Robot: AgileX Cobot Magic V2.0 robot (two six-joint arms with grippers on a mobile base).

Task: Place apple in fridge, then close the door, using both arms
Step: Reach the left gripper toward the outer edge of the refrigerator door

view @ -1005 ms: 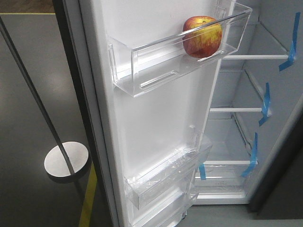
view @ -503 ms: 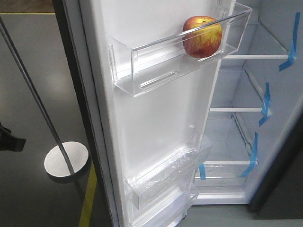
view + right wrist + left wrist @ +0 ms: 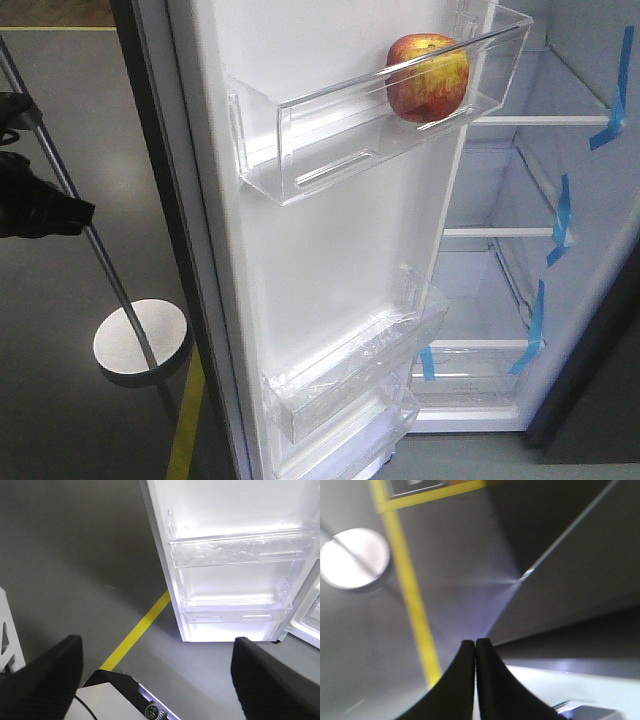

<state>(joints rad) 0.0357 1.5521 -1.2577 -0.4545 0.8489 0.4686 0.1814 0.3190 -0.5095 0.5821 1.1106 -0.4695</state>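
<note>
The red and yellow apple rests in the top clear bin on the white inner face of the open door. To its right the fridge stands open, showing white shelves and blue tape strips. My black left arm pokes in at the left edge, on the outer side of the door and apart from it. In the left wrist view the left gripper is shut on nothing, facing the floor beside the door's dark outer face. My right gripper hangs open and empty, low before the door's lower bins.
A slanted metal pole on a round silver base stands on the grey floor left of the door. A yellow floor line runs by the door's foot. The robot's own base lies under the right gripper.
My left arm has come into the front view at the left edge and moved lower. The apple, door and fridge have not moved.
</note>
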